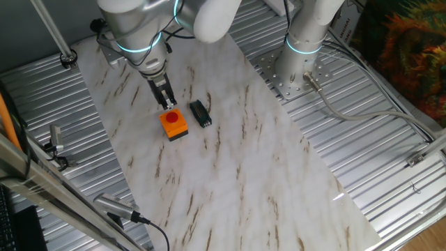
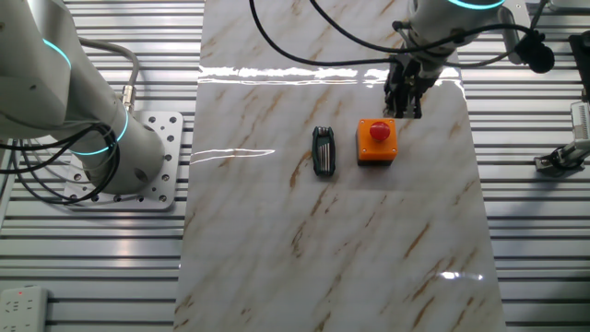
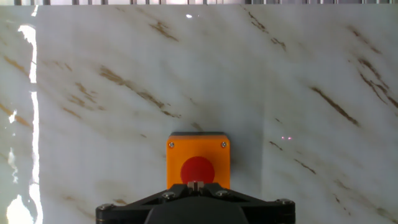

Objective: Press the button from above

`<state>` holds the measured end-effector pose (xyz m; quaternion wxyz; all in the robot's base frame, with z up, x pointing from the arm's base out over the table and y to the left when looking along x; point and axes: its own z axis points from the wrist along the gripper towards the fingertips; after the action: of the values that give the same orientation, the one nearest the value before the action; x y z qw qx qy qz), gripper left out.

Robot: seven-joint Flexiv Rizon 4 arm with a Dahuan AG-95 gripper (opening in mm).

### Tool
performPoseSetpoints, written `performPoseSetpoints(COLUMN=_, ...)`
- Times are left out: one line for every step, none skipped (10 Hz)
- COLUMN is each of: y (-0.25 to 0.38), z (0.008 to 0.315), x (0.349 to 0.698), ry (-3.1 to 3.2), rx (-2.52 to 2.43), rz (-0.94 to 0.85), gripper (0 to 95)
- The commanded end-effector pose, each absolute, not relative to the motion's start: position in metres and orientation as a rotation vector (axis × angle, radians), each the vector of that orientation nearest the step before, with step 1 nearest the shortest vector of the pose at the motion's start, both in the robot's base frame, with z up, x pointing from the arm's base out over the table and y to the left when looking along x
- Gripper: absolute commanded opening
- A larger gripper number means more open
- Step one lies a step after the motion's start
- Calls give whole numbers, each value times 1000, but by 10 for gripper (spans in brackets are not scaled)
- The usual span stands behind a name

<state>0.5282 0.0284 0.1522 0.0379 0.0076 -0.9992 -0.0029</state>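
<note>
Gripper [image 1: 168, 104] sits right over the red button [image 3: 198, 170], fingertips hovering at its far edge; the fingers are pressed together. Its orange box [image 2: 376, 149] rests on the marble-look tabletop [image 2: 369, 240], with a small black block [image 1: 201, 113] just beside it.
</note>
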Motion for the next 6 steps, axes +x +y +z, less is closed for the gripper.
performPoseSetpoints(y=28, z=152, x=528, ry=-3065, rx=26, rz=-12, gripper=0)
performPoseSetpoints(y=28, z=152, x=528, ry=-3065, rx=29, rz=-14, gripper=0)
performPoseSetpoints(y=28, z=152, x=528, ry=-3062, rx=36, rz=-17, gripper=0)
performPoseSetpoints(y=28, z=152, x=528, ry=-3058, rx=55, rz=-30, gripper=0)
performPoseSetpoints(y=28, z=152, x=528, ry=-3052, rx=79, rz=-52, gripper=0)
performPoseSetpoints(y=28, z=152, x=528, ry=-3048, rx=91, rz=-71, gripper=0)
